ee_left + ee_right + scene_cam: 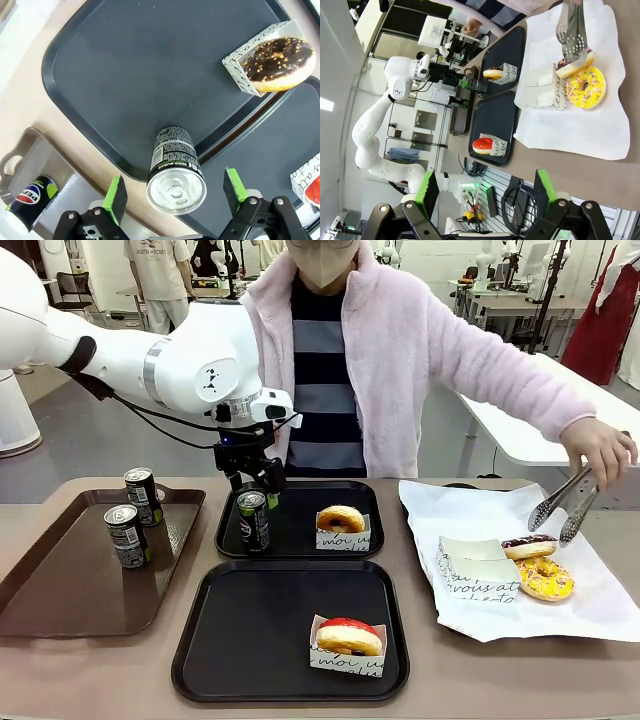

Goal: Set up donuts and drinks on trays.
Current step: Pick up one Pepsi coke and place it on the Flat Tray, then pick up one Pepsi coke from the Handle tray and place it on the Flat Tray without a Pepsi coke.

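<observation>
My left gripper (256, 487) stands open just above a dark can (253, 521) that is upright on the far black tray (300, 545). In the left wrist view the can (176, 172) sits between the green pads (116, 200), touching neither. A chocolate-topped donut (275, 57) in a white paper holder shares that tray (125, 75). The near black tray (250, 640) holds a red donut (349, 638) in a holder. My right gripper (487, 192) is open on nothing, away from the table.
A brown tray (60, 590) at the left carries two more cans (142, 496) (127, 536). White paper (600, 610) at the right bears a chocolate donut (529, 546), a yellow sprinkled donut (546, 580) and an empty holder (475, 565). The person's hand holds tongs (565, 505) over them.
</observation>
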You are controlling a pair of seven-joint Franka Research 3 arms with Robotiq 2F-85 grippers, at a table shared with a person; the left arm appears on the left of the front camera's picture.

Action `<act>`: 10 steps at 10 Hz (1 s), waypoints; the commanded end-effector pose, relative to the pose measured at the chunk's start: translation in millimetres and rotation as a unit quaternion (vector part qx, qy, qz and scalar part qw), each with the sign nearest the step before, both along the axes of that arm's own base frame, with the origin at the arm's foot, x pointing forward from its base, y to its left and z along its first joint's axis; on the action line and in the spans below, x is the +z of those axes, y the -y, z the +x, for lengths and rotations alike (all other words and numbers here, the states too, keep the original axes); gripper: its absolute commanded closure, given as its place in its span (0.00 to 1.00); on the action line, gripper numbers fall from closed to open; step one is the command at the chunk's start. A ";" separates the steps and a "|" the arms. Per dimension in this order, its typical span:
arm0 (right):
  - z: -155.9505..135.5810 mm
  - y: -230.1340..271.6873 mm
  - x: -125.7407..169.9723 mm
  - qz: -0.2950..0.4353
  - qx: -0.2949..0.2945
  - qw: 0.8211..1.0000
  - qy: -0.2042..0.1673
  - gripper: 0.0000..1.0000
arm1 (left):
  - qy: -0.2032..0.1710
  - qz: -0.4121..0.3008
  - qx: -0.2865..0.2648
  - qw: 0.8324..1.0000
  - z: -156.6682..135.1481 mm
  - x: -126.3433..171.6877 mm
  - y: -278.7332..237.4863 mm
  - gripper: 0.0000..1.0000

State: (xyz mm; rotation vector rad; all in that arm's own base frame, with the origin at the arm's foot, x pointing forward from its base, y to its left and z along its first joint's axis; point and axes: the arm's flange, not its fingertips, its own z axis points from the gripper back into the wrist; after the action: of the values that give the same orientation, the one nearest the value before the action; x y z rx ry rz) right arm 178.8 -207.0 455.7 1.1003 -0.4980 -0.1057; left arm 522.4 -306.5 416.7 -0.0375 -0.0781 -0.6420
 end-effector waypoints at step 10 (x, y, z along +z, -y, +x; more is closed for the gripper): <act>2.2 0.7 1.1 0.010 -0.001 1.000 0.013 0.00 | -0.013 0.011 -0.049 0.999 -111.8 121.2 -34.1 0.00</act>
State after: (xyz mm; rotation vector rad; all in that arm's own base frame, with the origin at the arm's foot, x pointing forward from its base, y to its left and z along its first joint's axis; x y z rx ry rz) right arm 178.9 -207.0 455.5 1.1001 -0.4969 -0.1059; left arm 411.1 -279.8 551.4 -0.0183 -0.0641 -0.7208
